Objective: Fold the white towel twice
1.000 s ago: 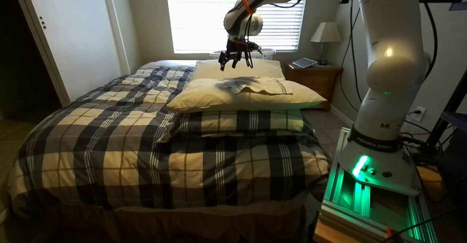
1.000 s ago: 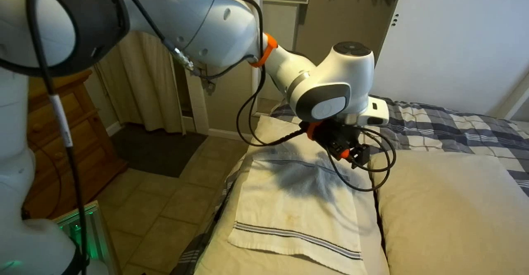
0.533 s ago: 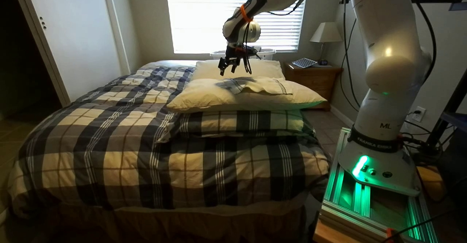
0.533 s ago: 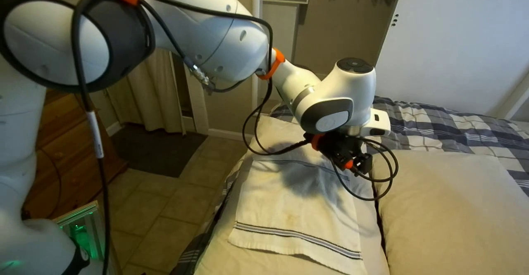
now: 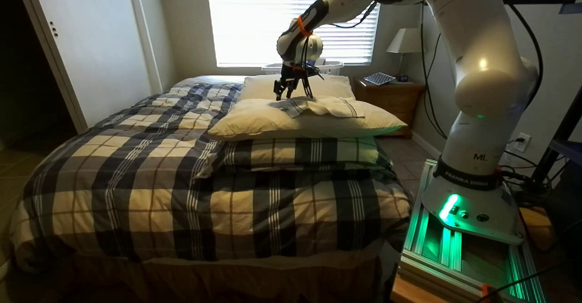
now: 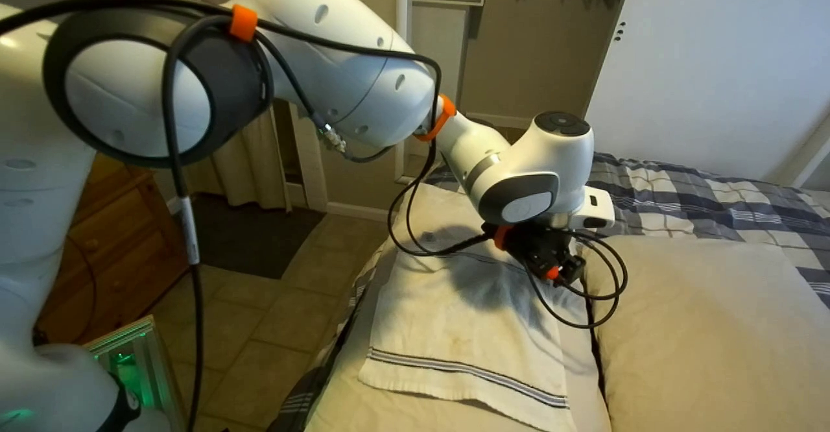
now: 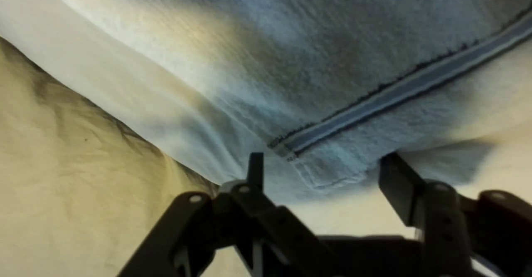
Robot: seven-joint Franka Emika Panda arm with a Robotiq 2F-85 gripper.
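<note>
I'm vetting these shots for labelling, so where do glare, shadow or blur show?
In the wrist view, the gripper looks dark and soft-edged, while the stripe on the towel reads more clearly, though partly shaded; in an exterior view, a soft shadow darkens part of the towel; in an exterior view, the window is largely blown out to white.

Arm [image 5: 477,43] up from its base [image 5: 473,216], bent at the elbow [image 6: 137,95]; forearm [image 6: 350,75] slopes down to the wrist [image 6: 532,166] in both exterior views. Gripper [image 7: 323,164] aimed downward. Wrist view: fingers [image 7: 398,187] spread well apart, gap between the two tips. Base light [image 5: 449,206] glowing green.
</note>
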